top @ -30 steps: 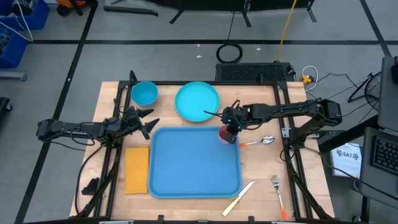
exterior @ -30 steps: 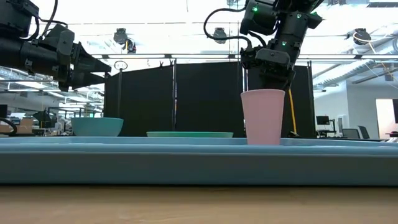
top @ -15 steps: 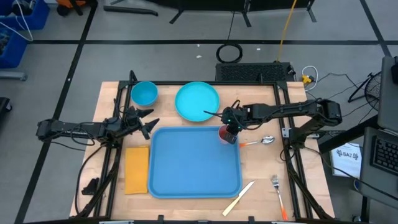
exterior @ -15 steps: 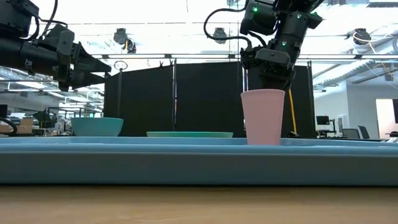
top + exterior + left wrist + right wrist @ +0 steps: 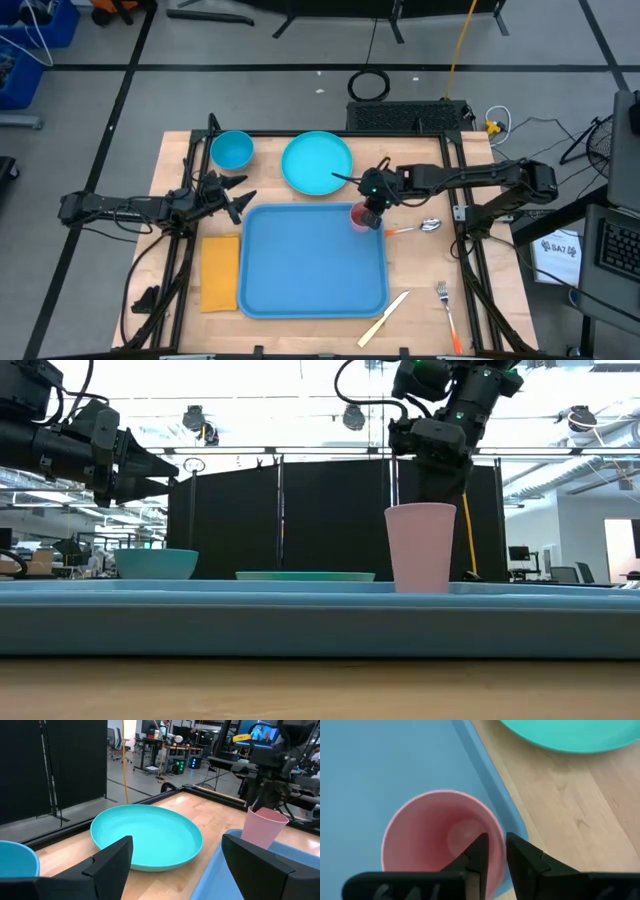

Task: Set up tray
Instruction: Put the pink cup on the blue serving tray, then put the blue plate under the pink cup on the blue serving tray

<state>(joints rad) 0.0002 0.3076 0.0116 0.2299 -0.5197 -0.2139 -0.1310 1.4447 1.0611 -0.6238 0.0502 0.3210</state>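
Note:
The blue tray (image 5: 310, 265) lies in the middle of the table. A pink cup (image 5: 358, 216) stands upright on its base in the tray's far right corner. My right gripper (image 5: 497, 852) hangs over the cup's rim, pointing down. Its fingers are a narrow gap apart, one inside the cup (image 5: 435, 835) and one outside. My left gripper (image 5: 238, 197) waits open above the table left of the tray, facing the turquoise plate (image 5: 145, 837). My right gripper straddles the cup's rim (image 5: 496, 836) on the side toward the tray's right edge, coming from above. I cannot tell whether either finger touches the wall. The cup stands on the tray on its own base (image 5: 420, 588).
The turquoise plate (image 5: 317, 162) and a blue bowl (image 5: 231, 150) sit beyond the tray's far edge. An orange-yellow napkin (image 5: 220, 272) lies left of the tray. A spoon (image 5: 420, 227) lies right of it, with a knife (image 5: 385, 317) and a fork (image 5: 446, 305) near the right corner.
My right gripper has risen a little above the cup. The cup stays upright on the tray at the same height.

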